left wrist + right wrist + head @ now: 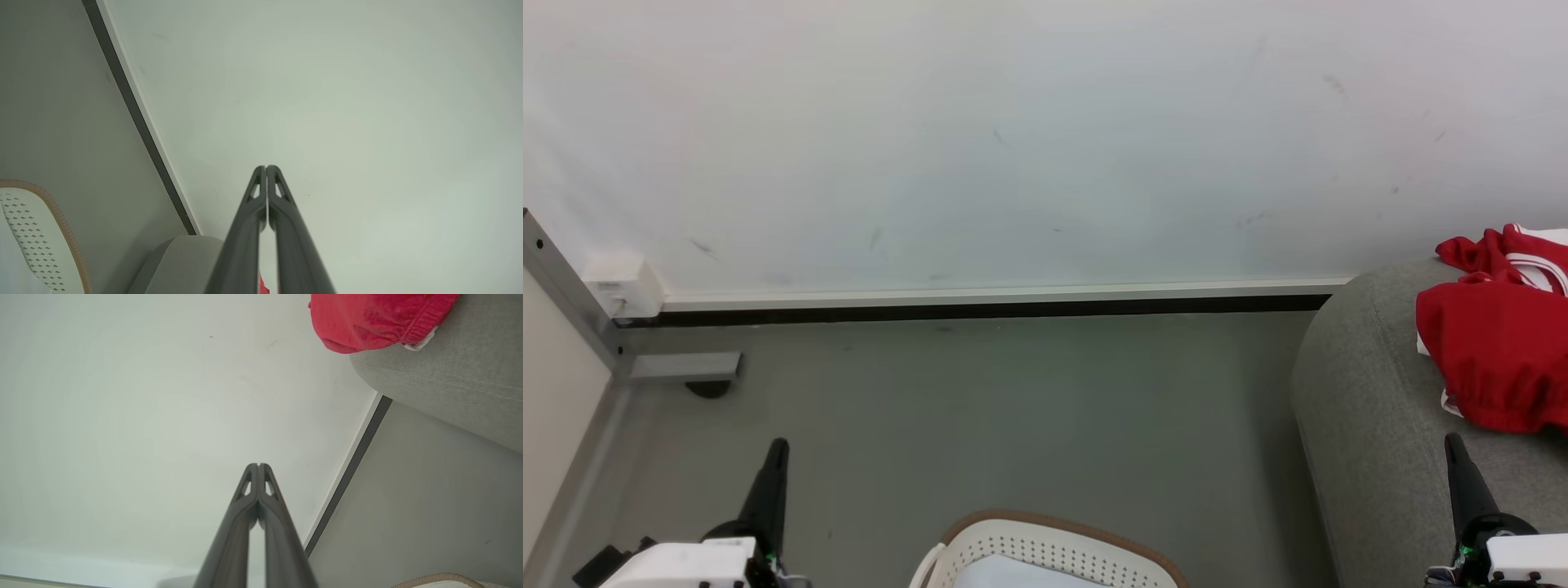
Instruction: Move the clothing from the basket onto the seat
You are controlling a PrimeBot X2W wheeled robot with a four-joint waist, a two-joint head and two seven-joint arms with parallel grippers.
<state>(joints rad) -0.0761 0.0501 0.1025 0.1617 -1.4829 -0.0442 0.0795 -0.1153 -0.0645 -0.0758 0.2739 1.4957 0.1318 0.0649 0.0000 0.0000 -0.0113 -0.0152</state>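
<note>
Head cam: the red clothes point(1499, 359) are piled on the sofa point(1364, 425) at 3 o'clock, near my right tool point(1454, 445), at its 1 o'clock. The right tool and the left tool point(778, 449) are both pressed together, pinching nothing. The basket point(1045, 549) is at 6.

Head view: set high, facing forward and down over the floor point(1013, 408) to the wall point(1045, 122); the basket point(1045, 551) rim is at the bottom edge, the seat point(1364, 408) at right.
Left wrist view: looks along the left pincer point(266, 167) at the wall, tilted; basket at lower left.
Right wrist view: looks along the right pincer point(258, 464) at the wall; seat and clothing point(367, 318) close, at upper right.
Shared: wall, skirting strip point(980, 309), seat and basket appear in all three.
</note>
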